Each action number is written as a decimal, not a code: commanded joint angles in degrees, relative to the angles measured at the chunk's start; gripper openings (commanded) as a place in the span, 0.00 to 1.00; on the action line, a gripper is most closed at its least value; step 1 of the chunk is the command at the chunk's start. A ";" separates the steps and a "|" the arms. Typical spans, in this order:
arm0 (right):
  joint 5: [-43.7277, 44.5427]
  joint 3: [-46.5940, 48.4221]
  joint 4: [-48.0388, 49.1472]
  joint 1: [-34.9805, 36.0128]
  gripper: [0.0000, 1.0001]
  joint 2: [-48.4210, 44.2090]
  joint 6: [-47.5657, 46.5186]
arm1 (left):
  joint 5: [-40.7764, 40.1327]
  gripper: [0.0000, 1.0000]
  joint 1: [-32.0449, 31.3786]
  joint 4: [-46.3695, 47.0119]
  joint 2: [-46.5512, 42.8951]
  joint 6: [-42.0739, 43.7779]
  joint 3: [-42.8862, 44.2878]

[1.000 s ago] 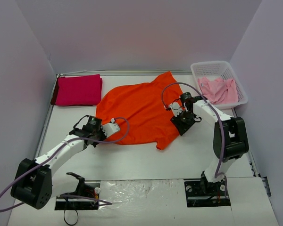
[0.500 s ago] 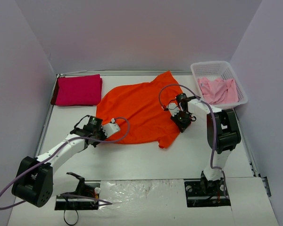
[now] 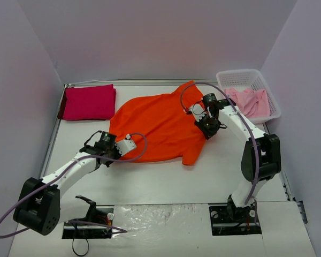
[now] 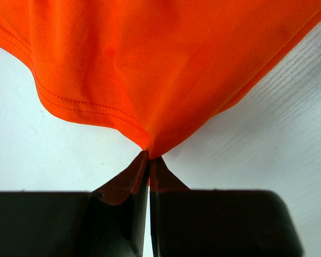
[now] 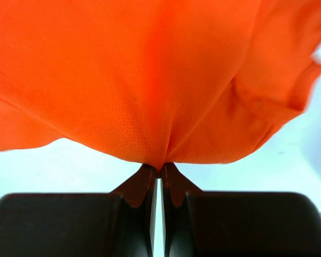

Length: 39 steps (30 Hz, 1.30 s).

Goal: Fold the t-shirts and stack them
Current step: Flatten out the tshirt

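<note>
finding: the orange t-shirt (image 3: 155, 126) lies spread across the middle of the table (image 3: 150, 184), between your two arms. the magenta-red t-shirt (image 3: 88, 101) sits folded at the far left corner, well apart. the pale pink t-shirt (image 3: 249, 101) is crumpled inside the basket (image 3: 241, 73) at the far right.

grip state: your left gripper (image 4: 148, 159) is clenched on a pinch of the orange cloth by its near left hem. your right gripper (image 5: 159, 168) is clenched on a pinch at the shirt's right edge, and the fabric fans away from both sets of tips.

risks, as judged:
- each pinch sits at the very tips of the fingers and looks thin. pull the two arms apart too hard and the cloth is likely to slide out of one of them.
- carry one side faster than the other and the fold would land skewed, with the hem off line.
- the near right sleeve hangs free of either grip. it may tuck under the body and leave a lump.
- your right arm works near the basket. a wide swing could nudge it or snag its rim.
</note>
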 commanded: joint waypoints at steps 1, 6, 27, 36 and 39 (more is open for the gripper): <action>-0.02 9.22 -7.73 1.49 0.00 -0.21 -1.52 | -0.08 0.02 -0.15 0.99 -0.72 -0.42 0.80; -0.98 25.40 -11.41 3.95 0.00 14.69 -1.35 | -0.08 0.02 -0.15 1.26 -1.95 -0.60 0.45; -1.16 41.72 -3.97 8.89 0.50 27.26 0.59 | -0.52 0.02 -0.41 1.08 0.86 -0.86 1.50; -2.13 36.51 -2.82 6.33 0.54 17.39 1.55 | -0.70 0.02 -0.41 0.73 0.07 -0.95 1.41; -2.83 33.00 -2.82 6.16 0.51 15.99 2.52 | -0.78 0.02 -0.41 0.82 -0.28 -1.04 1.33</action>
